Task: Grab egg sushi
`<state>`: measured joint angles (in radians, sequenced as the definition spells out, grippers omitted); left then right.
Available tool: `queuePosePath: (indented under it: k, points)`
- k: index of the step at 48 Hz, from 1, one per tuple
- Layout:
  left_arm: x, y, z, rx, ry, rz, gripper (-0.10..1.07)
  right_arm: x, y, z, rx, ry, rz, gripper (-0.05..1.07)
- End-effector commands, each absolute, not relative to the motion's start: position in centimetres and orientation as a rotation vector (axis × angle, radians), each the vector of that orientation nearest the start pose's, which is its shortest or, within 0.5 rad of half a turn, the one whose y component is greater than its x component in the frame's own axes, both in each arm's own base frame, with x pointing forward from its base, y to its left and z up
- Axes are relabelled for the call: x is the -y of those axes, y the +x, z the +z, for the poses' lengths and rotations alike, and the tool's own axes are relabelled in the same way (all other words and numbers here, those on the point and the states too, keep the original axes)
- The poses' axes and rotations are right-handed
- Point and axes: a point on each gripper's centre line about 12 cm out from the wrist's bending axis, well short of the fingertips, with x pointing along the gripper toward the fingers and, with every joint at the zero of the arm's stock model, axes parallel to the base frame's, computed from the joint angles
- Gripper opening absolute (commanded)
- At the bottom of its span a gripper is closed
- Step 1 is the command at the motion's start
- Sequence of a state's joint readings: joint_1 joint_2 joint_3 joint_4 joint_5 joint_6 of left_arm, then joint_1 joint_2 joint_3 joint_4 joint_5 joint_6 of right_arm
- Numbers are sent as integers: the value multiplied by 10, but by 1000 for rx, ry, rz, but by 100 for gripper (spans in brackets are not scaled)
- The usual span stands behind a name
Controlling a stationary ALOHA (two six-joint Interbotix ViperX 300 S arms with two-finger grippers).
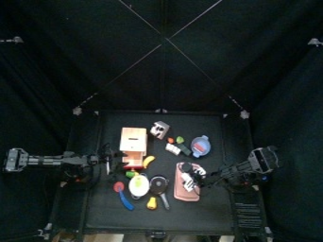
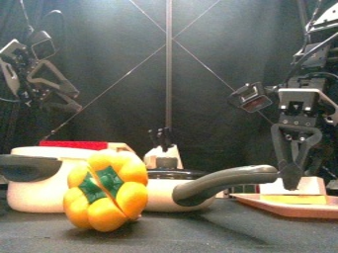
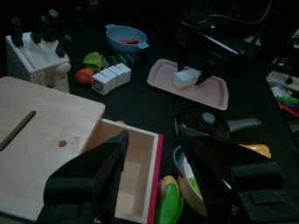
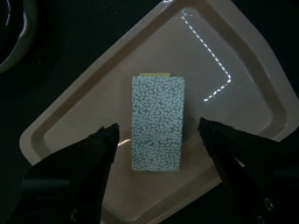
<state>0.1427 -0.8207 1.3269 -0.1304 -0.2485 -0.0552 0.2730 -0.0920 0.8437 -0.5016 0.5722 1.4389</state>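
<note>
We hold our right gripper with jaws spread wide, directly above the egg sushi, which lies flat in the middle of the pink tray. Our left gripper rests open near the wooden box. If we descend off-centre, a jaw may push the sushi aside or catch the tray.
</note>
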Motion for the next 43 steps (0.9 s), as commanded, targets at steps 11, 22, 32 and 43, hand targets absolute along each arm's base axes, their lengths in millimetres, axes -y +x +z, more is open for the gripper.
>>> queuePosePath:
  k: [11,22,32,43]
  points:
    - [-33,197,203,-227,-202,200,86,-52,288,127,-1059,557,-567,73]
    - [-32,197,202,-230,-201,200,86,-52,292,138,-1027,567,-551,64]
    - [-32,197,202,-230,-201,200,86,-51,301,171,-925,580,-501,64]
    - [-32,196,203,-223,-193,198,86,-40,321,202,-802,539,-463,64]
